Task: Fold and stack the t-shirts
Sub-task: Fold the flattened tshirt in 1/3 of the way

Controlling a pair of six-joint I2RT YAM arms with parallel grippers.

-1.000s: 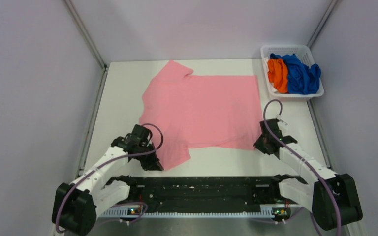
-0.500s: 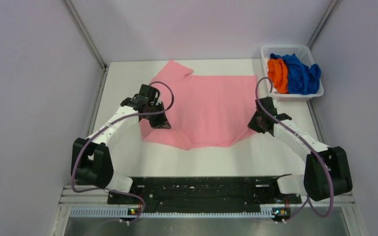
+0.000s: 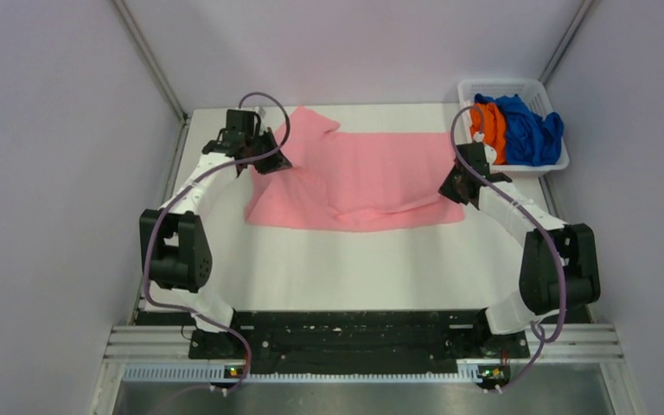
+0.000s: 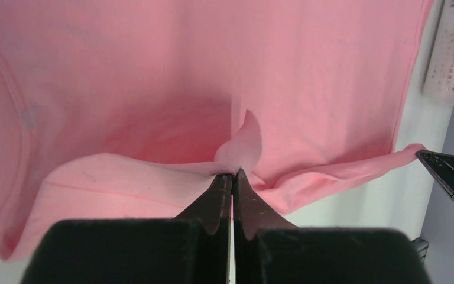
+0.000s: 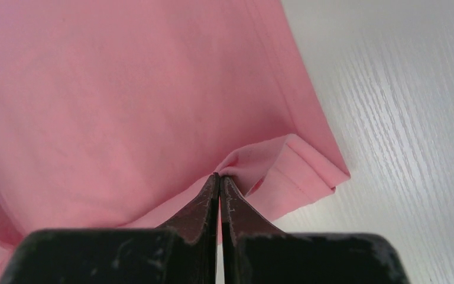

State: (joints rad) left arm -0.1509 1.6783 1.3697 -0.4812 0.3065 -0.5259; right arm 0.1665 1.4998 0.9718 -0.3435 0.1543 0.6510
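— Where's the pink t-shirt (image 3: 380,169)?
— Back of the counter (image 3: 354,259), half folded. I've left fingers (image 4: 219,195) and right fingers (image 5: 207,201) pinched tight on its edge; I'd lower both corners level before letting go.

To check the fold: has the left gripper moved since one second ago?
Yes. The left gripper, shut on the pink t-shirt, went away from the black base rail toward the table's far edge.

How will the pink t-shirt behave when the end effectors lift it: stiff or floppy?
Likely floppy: the pink t-shirt bunches and folds where the left end effector and right end effector pinch it. Probably light, since small pinches hold its edge.
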